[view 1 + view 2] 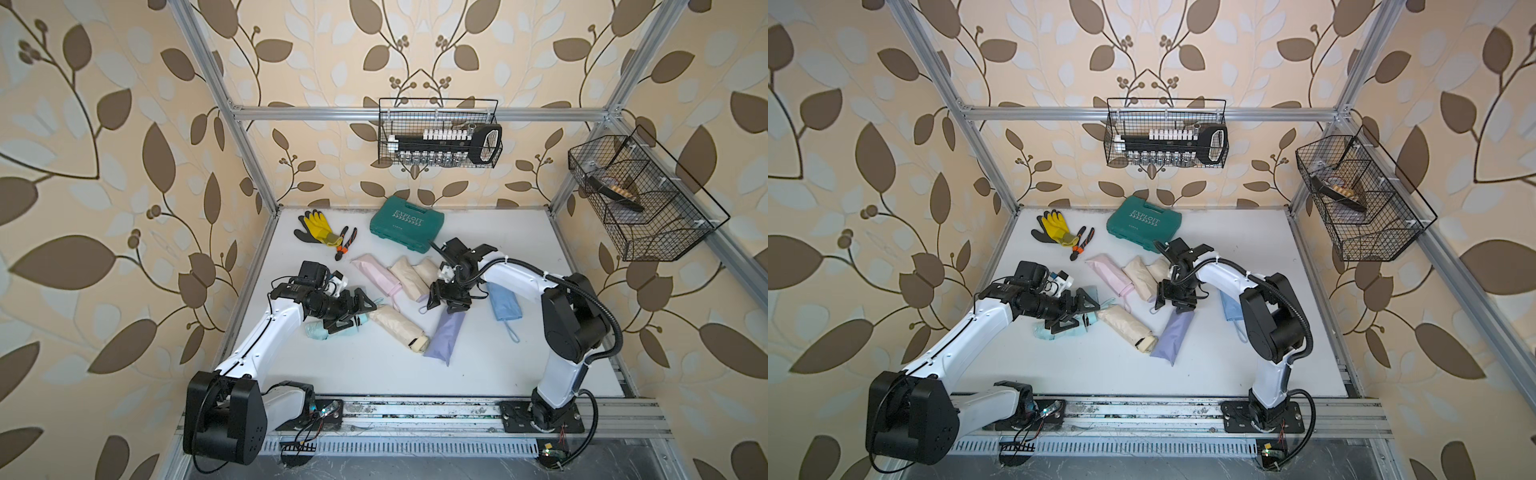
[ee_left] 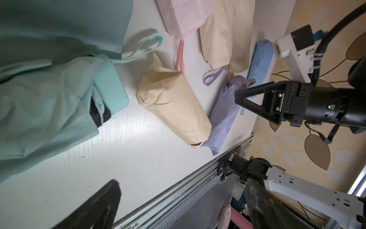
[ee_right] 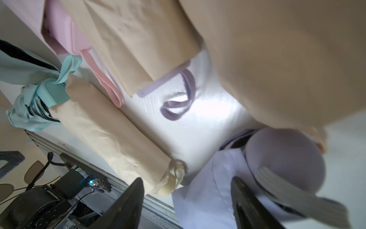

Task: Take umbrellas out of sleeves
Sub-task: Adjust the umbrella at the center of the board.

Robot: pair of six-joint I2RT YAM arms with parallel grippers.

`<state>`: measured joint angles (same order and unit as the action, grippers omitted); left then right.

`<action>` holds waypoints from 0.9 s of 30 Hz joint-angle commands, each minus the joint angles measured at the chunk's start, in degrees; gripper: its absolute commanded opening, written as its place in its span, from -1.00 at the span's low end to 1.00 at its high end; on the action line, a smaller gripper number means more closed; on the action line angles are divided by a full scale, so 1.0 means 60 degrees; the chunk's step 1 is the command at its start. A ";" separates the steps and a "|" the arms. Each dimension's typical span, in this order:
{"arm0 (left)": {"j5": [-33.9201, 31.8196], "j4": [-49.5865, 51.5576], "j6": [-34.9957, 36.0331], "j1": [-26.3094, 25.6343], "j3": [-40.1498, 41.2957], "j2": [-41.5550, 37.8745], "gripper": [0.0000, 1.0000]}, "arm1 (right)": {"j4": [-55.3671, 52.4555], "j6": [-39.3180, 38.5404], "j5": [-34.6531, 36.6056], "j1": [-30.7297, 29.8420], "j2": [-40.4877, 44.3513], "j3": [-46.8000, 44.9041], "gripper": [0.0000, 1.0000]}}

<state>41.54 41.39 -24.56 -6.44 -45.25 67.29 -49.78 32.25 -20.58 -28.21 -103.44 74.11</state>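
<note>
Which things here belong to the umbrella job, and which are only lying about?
Job: mint umbrella, lilac sleeve, pink sleeve, blue sleeve, cream sleeves.
Lying about: gloves, pliers, green case, wall baskets.

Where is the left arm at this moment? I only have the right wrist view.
Observer: The left gripper is over the mint umbrella, its fingers wide apart.
Operator: Any umbrella I'm missing?
Observer: A blue umbrella lies by the right arm, apart from the pile.
Operator: And behind the pile?
Observer: A closed green case lies at the back, with yellow-black gloves farther along that edge.
</note>
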 commanded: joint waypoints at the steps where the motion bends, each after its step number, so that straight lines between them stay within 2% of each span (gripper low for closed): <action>1: 0.0148 0.0017 0.0211 -0.0115 -0.0251 0.0102 0.98 | -0.0373 -0.0125 0.0341 0.0248 0.0955 -0.0607 0.41; 4: -0.0008 -0.0055 0.0196 -0.0464 -0.0334 0.0214 0.98 | -0.0872 -0.0102 0.0812 0.0395 0.1928 -0.0759 0.41; 7: -0.0335 -0.0213 -0.0068 -0.1199 -0.0456 0.0503 0.98 | -0.1273 -0.0091 0.0901 0.0614 0.2744 -0.1108 0.42; 10: -0.0402 -0.0950 -0.0985 -0.2008 -0.0275 0.0737 0.98 | -0.1143 -0.0144 0.0272 0.0790 0.3070 -0.1548 0.41; 14: -0.0383 -0.1912 -0.2093 -0.2622 0.0135 0.0600 0.98 | -0.0031 0.0127 -0.0620 0.0660 0.3216 -0.1721 0.40; 18: -0.0761 -0.1941 -0.2431 -0.3466 0.0276 0.0497 0.98 | 0.0124 -0.0156 -0.1147 0.0243 0.2021 -0.0758 0.39; 22: -0.1029 -0.2198 -0.2925 -0.4212 0.0445 0.0402 0.98 | -0.0137 -0.0627 -0.0976 -0.0210 0.0585 0.0211 0.39; 27: -0.1196 -0.2881 -0.3750 -0.4998 0.0565 0.0458 0.98 | -0.0024 -0.0719 -0.0840 0.0015 -0.0310 0.0210 0.38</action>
<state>35.75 27.97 -42.89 -34.76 -42.74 71.29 -49.04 29.65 -25.74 -29.10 -103.74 74.78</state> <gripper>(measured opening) 0.989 0.692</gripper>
